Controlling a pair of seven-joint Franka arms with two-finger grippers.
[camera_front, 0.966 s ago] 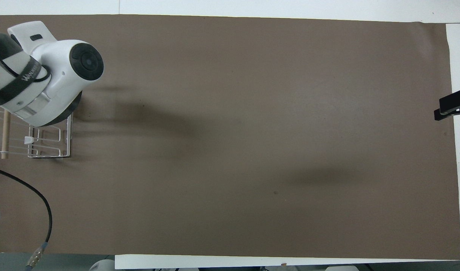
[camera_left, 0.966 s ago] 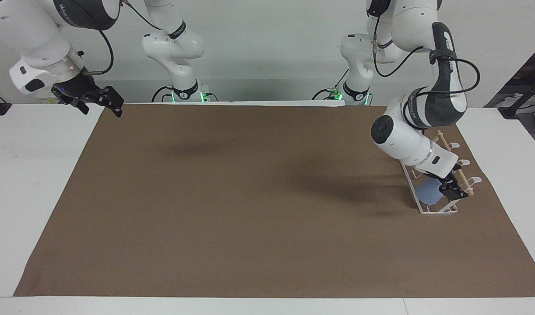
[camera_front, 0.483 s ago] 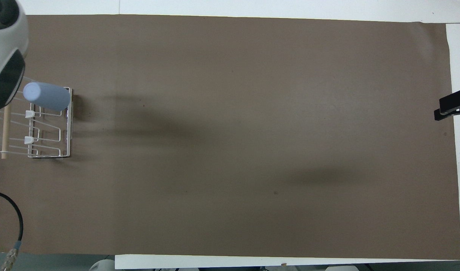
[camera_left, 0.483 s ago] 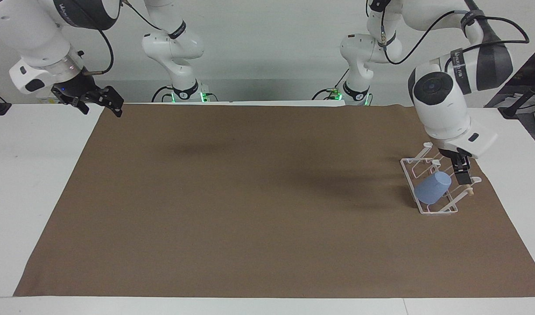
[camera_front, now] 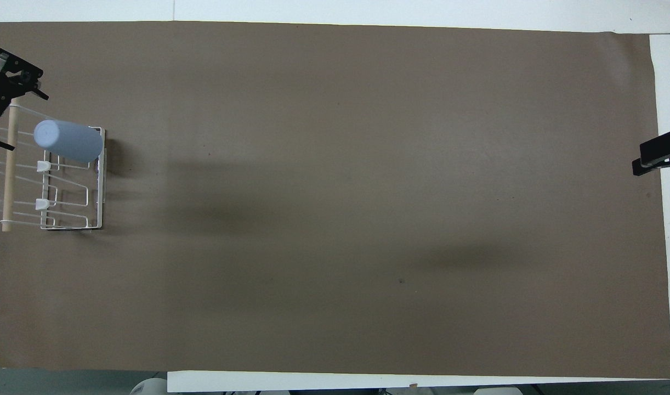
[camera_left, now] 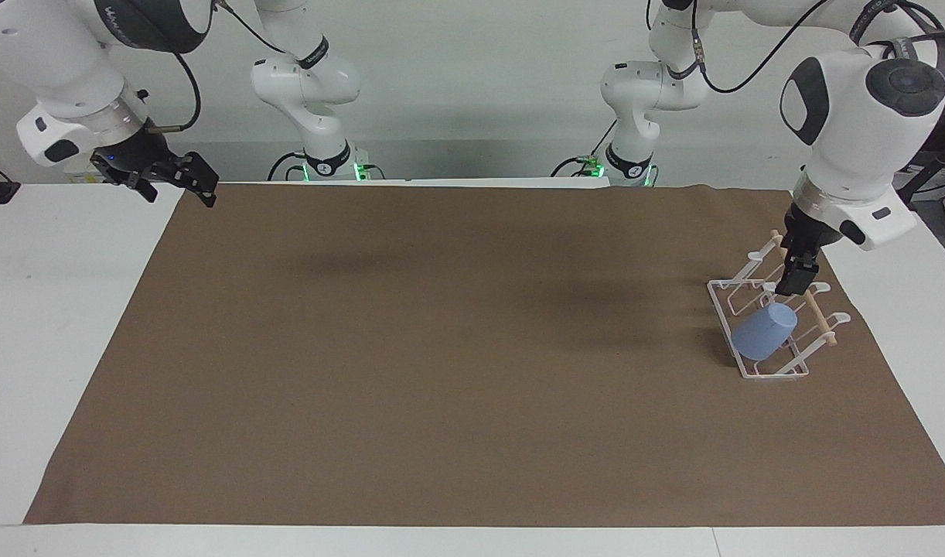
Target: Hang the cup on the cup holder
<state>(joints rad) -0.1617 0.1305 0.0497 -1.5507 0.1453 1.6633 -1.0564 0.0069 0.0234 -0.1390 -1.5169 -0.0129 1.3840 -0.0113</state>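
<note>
The small light-blue matte plastic cup (camera_left: 764, 331) sits tilted on the white wire cup holder (camera_left: 759, 368); light, stiff, graspable around its wall. Left pincer (camera_left: 794, 279) above it, wide, empty; right pincer (camera_left: 180, 179) waits, wide.

Cut off and hidden parts

In the overhead view we saw the left claw (camera_front: 6, 93) cropped by the picture's edge, only the right claw (camera_front: 661, 159) tips showing, and the cup (camera_front: 69, 141) hiding its prong on the cup holder (camera_front: 100, 181).
</note>
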